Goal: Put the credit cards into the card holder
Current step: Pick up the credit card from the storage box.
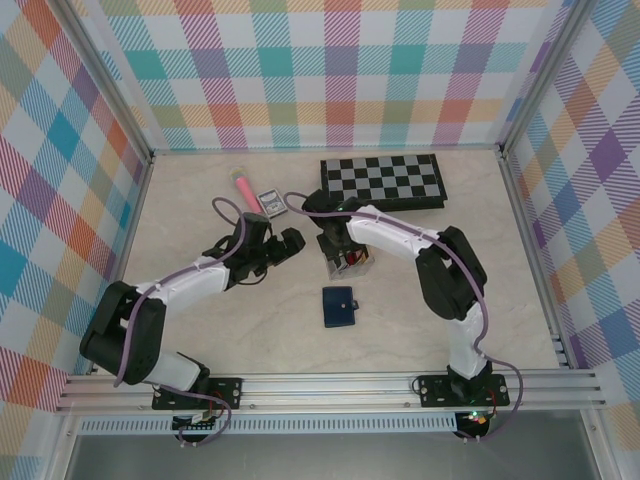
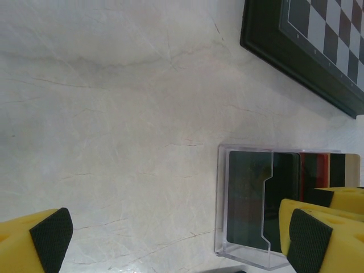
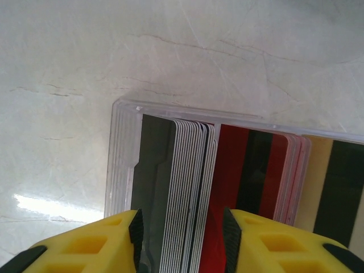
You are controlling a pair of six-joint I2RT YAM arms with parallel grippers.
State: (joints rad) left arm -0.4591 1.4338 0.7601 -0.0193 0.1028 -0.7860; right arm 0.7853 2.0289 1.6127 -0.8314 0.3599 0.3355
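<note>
Both arms [image 1: 200,280] bent, right pincer [image 3: 182,227] straddling cards [image 3: 190,170]

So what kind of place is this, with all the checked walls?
Probably a robot test booth, not a home: two arms bolted to a metal rail, plaid walls boxing in one table, and staged props such as a chessboard.

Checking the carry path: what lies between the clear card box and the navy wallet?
Nothing; the top view shows bare table between clear card box and navy wallet.
</note>
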